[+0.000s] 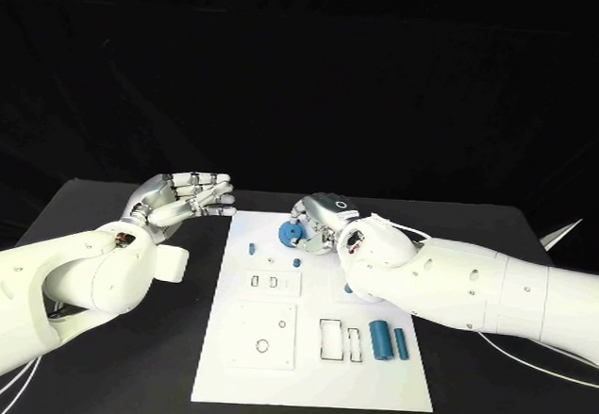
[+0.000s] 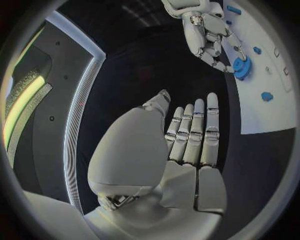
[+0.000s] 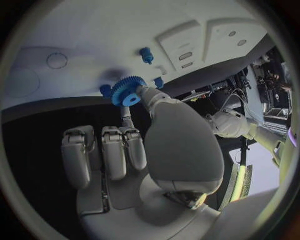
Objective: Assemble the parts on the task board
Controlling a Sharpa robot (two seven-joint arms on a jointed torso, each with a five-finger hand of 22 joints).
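Big white task board sits mid-table w/ cutouts and outlines on it. Left hand hovers off the board's far-left corner, fingers straight and together, holding nothing. Left wrist cam shows that flat palm clearly. Right hand is at the board's far edge pinching a blue gear. Head view half hides the gear, right wrist cam shows its teeth. 2 blue cylinders lie near the board's right edge.
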